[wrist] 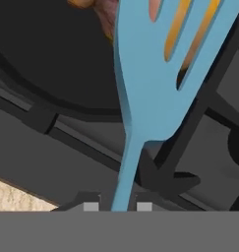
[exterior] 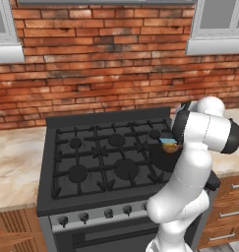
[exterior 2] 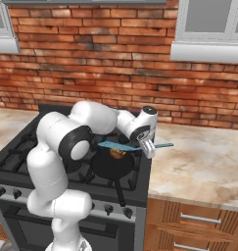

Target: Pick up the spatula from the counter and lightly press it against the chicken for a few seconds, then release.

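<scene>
My gripper (exterior 2: 149, 147) is shut on the handle of a light-blue slotted spatula (exterior 2: 121, 145), held level over the stove's right side. Its blade (wrist: 160, 64) reaches across a black frying pan (exterior 2: 110, 166) on the front right burner. A browned chicken piece (exterior 2: 117, 154) lies in the pan under the blade, and orange shows through the slots (wrist: 177, 29) in the hand view. I cannot tell whether the blade touches the chicken. In the left base view the blade tip (exterior: 167, 141) peeks out beside my arm above the pan (exterior: 163, 158).
The black gas stove (exterior: 99, 157) has raised grates and a row of knobs (exterior: 96, 214) along its front. Beige stone counter (exterior 2: 203, 166) runs on both sides, with wooden drawers (exterior 2: 189, 225) below. A brick wall (exterior: 106, 59) stands close behind the stove.
</scene>
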